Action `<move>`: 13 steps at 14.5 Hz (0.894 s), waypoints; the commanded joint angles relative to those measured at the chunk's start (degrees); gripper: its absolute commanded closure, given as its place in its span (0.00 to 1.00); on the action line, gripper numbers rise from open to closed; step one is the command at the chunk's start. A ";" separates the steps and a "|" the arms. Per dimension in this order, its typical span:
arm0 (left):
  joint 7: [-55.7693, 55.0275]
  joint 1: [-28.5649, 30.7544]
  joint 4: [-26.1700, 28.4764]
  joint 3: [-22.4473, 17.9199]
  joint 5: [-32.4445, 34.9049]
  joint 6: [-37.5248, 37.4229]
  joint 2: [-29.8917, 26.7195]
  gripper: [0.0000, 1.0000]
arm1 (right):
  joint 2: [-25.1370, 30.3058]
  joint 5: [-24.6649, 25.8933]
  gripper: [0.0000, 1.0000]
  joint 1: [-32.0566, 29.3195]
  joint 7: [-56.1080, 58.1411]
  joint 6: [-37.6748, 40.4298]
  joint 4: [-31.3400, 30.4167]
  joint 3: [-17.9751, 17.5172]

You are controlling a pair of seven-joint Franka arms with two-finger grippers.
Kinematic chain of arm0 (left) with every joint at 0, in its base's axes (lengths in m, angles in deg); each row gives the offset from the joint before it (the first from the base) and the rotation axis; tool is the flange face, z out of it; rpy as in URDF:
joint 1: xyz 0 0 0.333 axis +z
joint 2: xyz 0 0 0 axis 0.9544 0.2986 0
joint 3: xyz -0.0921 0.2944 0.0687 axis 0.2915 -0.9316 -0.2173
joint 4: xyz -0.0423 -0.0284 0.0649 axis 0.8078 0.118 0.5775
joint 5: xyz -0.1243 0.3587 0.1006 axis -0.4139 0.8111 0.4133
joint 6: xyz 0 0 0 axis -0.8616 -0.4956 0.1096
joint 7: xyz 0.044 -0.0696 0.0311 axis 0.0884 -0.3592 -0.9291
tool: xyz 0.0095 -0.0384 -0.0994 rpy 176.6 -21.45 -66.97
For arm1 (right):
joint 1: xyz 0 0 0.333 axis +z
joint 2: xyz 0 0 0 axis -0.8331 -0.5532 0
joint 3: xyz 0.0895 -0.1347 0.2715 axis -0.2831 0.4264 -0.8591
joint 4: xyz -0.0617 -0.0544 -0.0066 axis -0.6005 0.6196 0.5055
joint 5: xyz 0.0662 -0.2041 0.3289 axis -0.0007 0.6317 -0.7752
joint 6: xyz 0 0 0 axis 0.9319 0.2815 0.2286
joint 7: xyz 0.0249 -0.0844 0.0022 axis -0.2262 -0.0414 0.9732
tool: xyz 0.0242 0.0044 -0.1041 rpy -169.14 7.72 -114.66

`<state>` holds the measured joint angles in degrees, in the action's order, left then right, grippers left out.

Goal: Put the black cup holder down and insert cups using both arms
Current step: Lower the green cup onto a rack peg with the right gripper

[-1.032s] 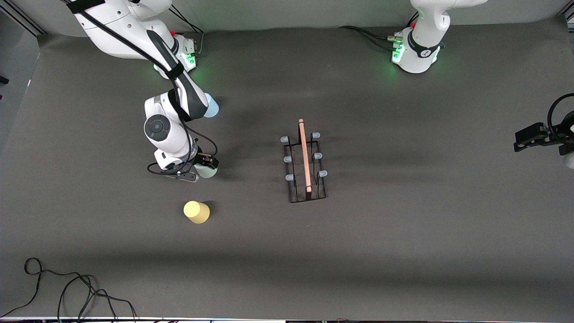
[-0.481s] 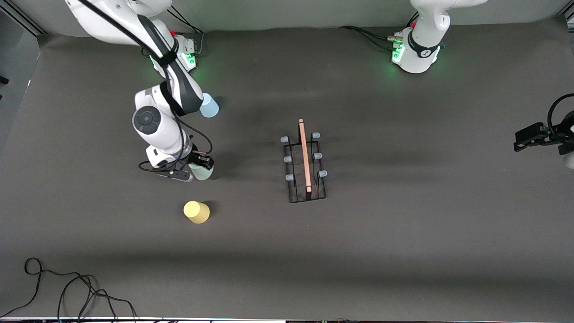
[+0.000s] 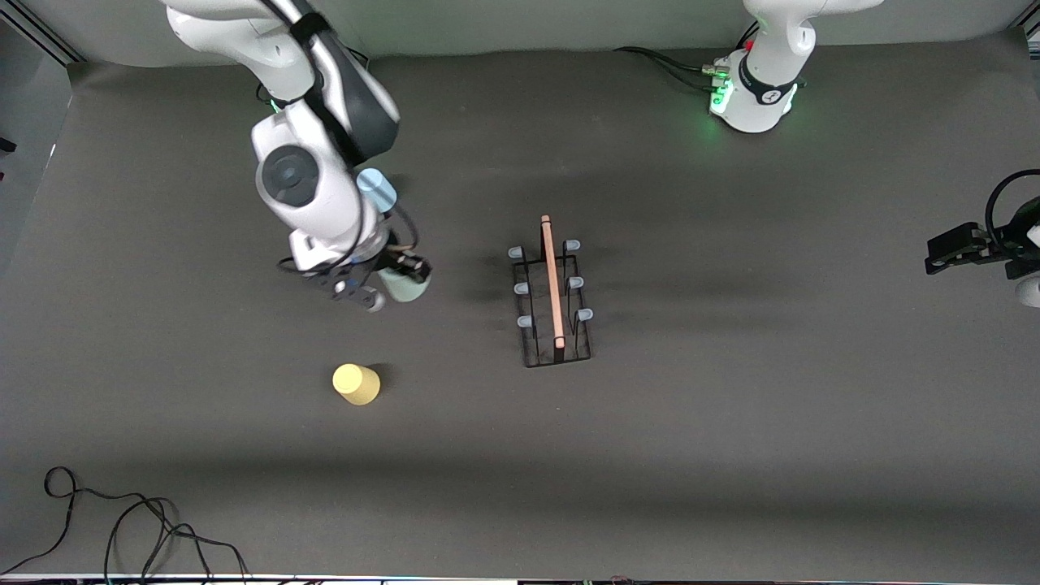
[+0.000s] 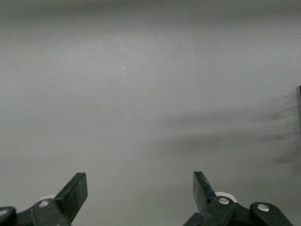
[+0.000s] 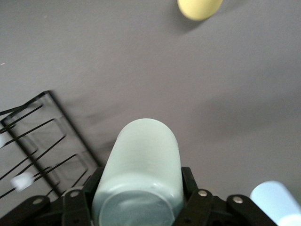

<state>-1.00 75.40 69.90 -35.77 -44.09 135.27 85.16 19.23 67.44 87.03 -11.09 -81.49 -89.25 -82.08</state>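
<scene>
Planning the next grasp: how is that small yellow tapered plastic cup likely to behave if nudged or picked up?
The small yellow tapered plastic cup looks thin and hollow, so probably light and easily shoved. Its smooth taper may slip between fingers. It seems to stand upside down on its wider rim; if tipped, it would likely roll in a curve.

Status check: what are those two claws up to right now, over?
Right claw shut on pale green cup, up over the table. Left claw open, waiting at its end. Black cup holder standing, pegs bare. Yellow cup and light blue cup on table; nothing between cup and holder.
</scene>
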 commanded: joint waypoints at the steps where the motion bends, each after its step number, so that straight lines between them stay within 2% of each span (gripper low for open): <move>1: -1.08 -0.14 -0.06 0.03 -0.78 -0.13 -0.68 0.00 | -3.55 -1.00 0.88 3.65 -7.23 1.01 5.15 0.53; 4: -0.90 -0.05 -0.32 0.03 -1.31 -0.04 -0.59 0.00 | -7.33 -1.08 0.88 7.78 -14.45 0.83 9.82 0.44; 6: -0.99 0.38 -0.67 -0.15 -5.32 0.40 -0.42 0.00 | -9.44 -2.57 0.88 10.16 -17.71 0.13 11.40 0.53; 13: -1.16 0.39 -0.41 -0.32 -5.96 0.40 -0.33 0.00 | -13.40 -3.37 0.86 14.38 -20.26 -2.23 12.20 0.61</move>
<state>-1.48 75.68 69.64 -36.06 -49.47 135.49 85.16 7.77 65.03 99.66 -29.35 -82.74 -78.81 -82.16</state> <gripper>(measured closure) 0.000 0.308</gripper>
